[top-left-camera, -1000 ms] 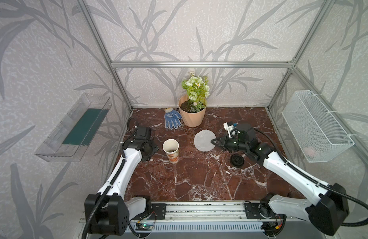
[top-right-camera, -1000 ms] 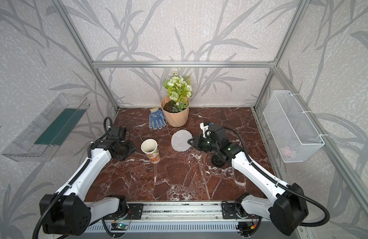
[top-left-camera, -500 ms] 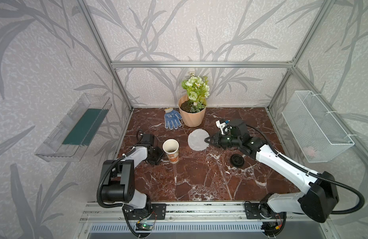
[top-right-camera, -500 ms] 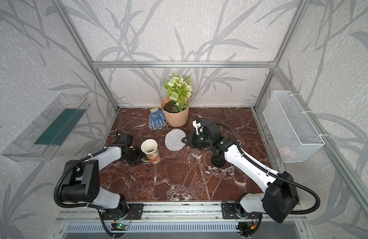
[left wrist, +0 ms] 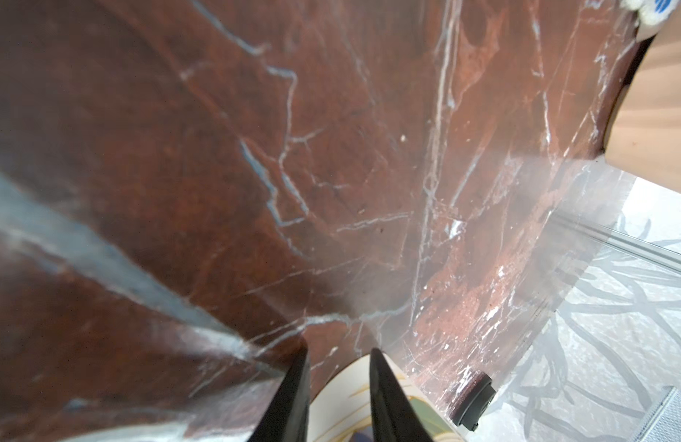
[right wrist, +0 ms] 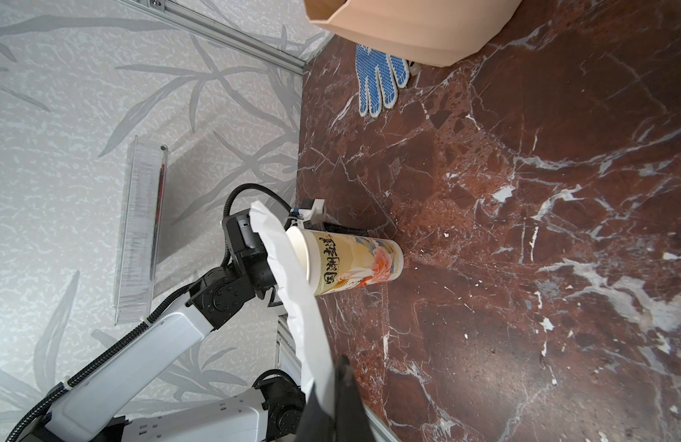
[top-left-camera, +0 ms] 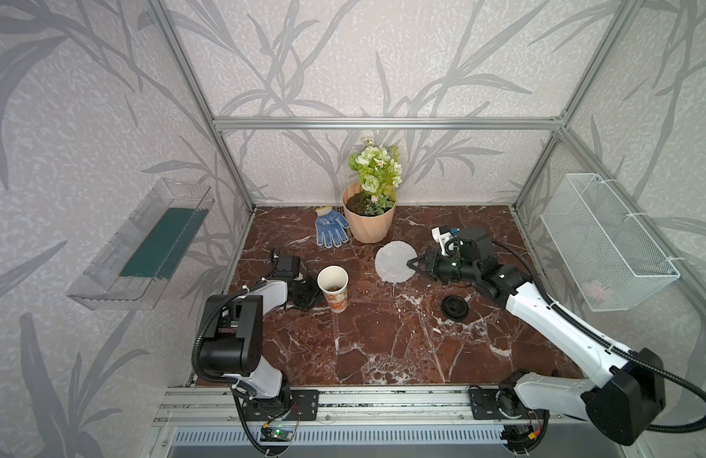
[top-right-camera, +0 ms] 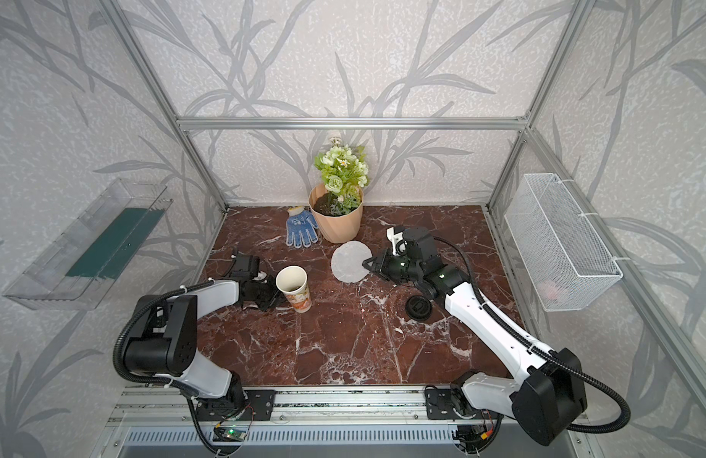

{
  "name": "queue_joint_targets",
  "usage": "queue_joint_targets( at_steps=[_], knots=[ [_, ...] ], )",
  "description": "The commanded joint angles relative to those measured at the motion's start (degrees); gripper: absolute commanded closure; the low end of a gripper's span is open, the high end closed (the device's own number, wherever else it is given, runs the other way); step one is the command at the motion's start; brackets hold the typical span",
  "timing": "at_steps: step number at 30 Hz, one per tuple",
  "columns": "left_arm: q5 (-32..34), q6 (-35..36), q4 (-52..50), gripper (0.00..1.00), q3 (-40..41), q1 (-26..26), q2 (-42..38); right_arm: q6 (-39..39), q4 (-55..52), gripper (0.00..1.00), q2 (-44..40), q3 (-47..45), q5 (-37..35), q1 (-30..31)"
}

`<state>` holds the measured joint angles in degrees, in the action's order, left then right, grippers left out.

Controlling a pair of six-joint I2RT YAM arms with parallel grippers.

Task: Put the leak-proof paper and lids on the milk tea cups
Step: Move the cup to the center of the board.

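The milk tea cup (top-left-camera: 333, 285) (top-right-camera: 293, 287), white with an orange print, stands upright and uncovered on the marble floor, left of centre. My left gripper (top-left-camera: 309, 291) lies low against its left side. In the left wrist view its fingers (left wrist: 377, 382) are apart, against the cup's wall (left wrist: 342, 402). The leak-proof paper (top-left-camera: 395, 261) (top-right-camera: 349, 261), a round whitish sheet, hangs above the floor to the right of the cup. My right gripper (top-left-camera: 412, 263) (right wrist: 329, 379) is shut on its right edge. In the right wrist view the paper (right wrist: 293, 283) shows edge-on in front of the cup (right wrist: 354, 264).
A black round lid (top-left-camera: 454, 307) lies on the floor under the right forearm. A peach flower pot (top-left-camera: 367, 226) and a blue glove (top-left-camera: 330, 228) sit at the back. A wire basket (top-left-camera: 605, 238) hangs on the right wall, a clear tray (top-left-camera: 145, 246) on the left.
My left arm has come down beside the cup and its gripper has pushed the cup a little to the right. My right gripper has carried the paper a little back and right, away from the cup.
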<state>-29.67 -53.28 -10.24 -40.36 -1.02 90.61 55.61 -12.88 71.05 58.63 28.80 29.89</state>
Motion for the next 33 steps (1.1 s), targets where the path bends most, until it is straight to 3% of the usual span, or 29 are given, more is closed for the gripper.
queue_joint_targets(
  at_steps=[1, 12, 24, 33],
  knots=[
    [0.86, -3.24, -2.43, 0.7, 3.0, -1.53, 0.64, -0.99, -0.52, 1.0, -0.4, 0.02, 0.99, -0.15],
    [1.54, -9.44, 0.72, 0.71, 3.18, -9.65, 0.56, 0.49, 3.05, 1.0, 5.11, 3.66, 3.06, 4.74],
    [2.13, -11.59, 2.01, 0.7, 3.25, -13.22, 0.42, 5.27, 8.8, 1.0, 12.69, 6.03, 2.94, 10.83],
    [12.98, -8.46, -8.8, 0.63, 0.86, -11.61, -9.77, 6.16, 6.85, 1.0, 16.5, 8.31, 1.18, 11.51]
  ],
)
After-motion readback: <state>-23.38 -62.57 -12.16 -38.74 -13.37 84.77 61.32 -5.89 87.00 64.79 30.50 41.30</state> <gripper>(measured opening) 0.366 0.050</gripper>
